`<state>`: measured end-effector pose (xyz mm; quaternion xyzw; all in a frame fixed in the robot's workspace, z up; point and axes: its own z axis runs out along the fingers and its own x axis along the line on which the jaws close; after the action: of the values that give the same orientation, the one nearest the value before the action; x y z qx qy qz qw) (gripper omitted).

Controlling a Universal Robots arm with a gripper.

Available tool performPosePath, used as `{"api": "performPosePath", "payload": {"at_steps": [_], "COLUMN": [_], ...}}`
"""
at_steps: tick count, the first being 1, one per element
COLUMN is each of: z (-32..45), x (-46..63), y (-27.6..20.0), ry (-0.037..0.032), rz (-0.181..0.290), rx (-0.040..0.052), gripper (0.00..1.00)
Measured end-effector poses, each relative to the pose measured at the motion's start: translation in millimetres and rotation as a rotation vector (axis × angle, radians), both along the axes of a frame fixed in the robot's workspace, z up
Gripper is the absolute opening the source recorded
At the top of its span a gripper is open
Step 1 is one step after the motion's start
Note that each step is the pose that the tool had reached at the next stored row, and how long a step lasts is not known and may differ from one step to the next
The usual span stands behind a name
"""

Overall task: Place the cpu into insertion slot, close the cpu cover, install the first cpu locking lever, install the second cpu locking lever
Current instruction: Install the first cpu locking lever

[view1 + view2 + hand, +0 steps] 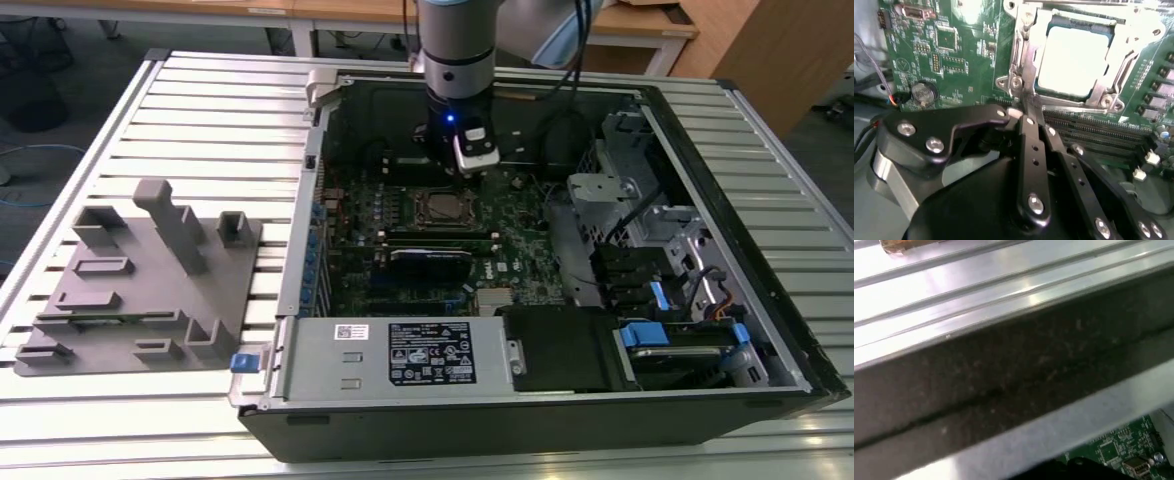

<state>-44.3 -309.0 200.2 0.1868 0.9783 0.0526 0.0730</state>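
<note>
My claw (1026,112) is pinched narrow, tips at the lever (1021,65) beside the cpu cover (1026,30). The cpu (1069,60) sits in the insertion slot (439,207). Memory slots (1094,130) crowd close; the case (747,330) rests on a ribbed tabletop (200,110).

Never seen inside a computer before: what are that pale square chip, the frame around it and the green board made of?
The cpu looks like pale, matte metal, glaring under light. The cpu cover seems bright steel, with shiny edges. The circuit board appears to be green lacquered laminate, glossy, studded with small parts.
</note>
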Motion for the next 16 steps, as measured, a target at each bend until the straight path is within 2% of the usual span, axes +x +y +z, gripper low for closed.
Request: {"api": "performPosePath", "payload": {"at_steps": [2,4,16], "z": [-0.4,-0.6,-0.6], "x": [-1.0,-2.1,-3.8], "y": [1.2,2.7,10.0], "ry": [-0.0029,-0.0047,-0.0056], "rz": [0.0,0.0,0.0], "rx": [-0.0084,-0.0111,-0.0115], "gripper": [0.11,0.11,0.11]}}
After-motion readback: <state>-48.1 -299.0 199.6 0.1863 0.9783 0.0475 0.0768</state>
